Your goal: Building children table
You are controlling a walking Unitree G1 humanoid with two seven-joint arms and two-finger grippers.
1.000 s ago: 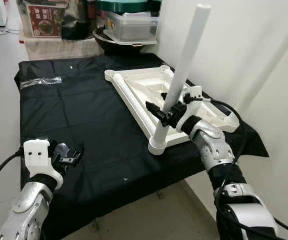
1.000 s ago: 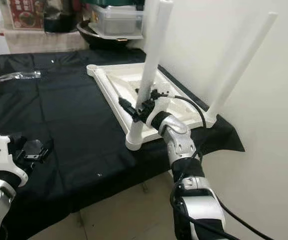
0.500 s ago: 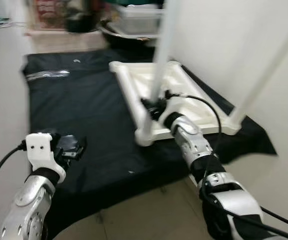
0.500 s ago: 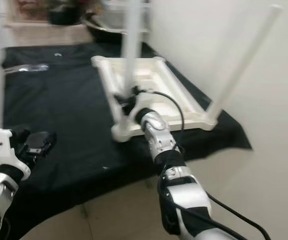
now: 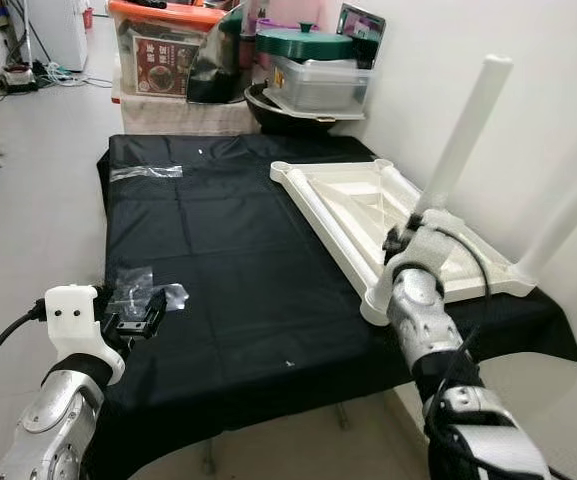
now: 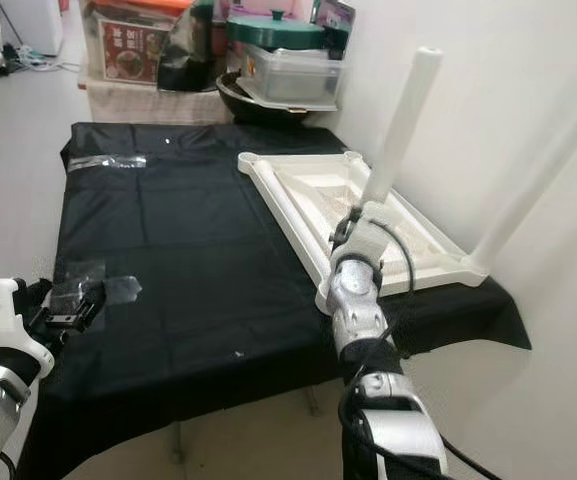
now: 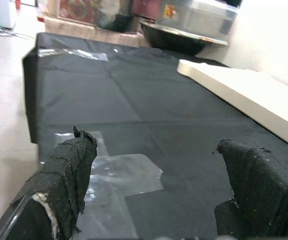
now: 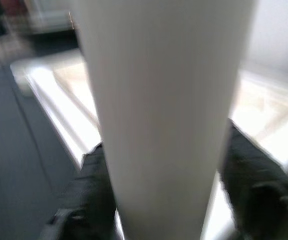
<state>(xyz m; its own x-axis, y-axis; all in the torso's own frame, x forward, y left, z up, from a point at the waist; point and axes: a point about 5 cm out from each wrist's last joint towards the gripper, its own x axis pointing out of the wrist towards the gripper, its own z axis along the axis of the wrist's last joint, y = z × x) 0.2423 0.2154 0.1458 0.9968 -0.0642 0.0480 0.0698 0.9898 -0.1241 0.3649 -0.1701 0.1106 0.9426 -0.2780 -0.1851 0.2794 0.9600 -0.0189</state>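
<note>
I hold the R gripper (image 5: pixel 415 232) with fingers clenched on the table leg (image 5: pixel 460 132); long axis near-upright, above tabletop (image 5: pixel 338 205) corner. L gripper (image 5: pixel 140 312) released, well apart over bench (image 5: pixel 218 250).

Black-covered table (image 5: pixel 228 250), upturned white tabletop (image 5: pixel 368 205) w/ legs, clear plastic bits (image 5: pixel 143 172)

Black cloth (image 5: pixel 238 260): wide bare stretch between left gripper (image 7: pixel 158 200) and tabletop (image 5: pixel 368 205), open to pass. Clear plastic scraps (image 5: pixel 143 290) lie flat just ahead of left gripper, another strip (image 5: pixel 146 172) at far edge. Tabletop lies along the wall side. Near leg (image 5: pixel 460 135) stands tilted, right gripper (image 8: pixel 158 200) closed around it. Second leg (image 5: pixel 568 215) against the wall (image 5: pixel 528 110). Bins and pot (image 5: pixel 293 80) crowd the far end.
</note>
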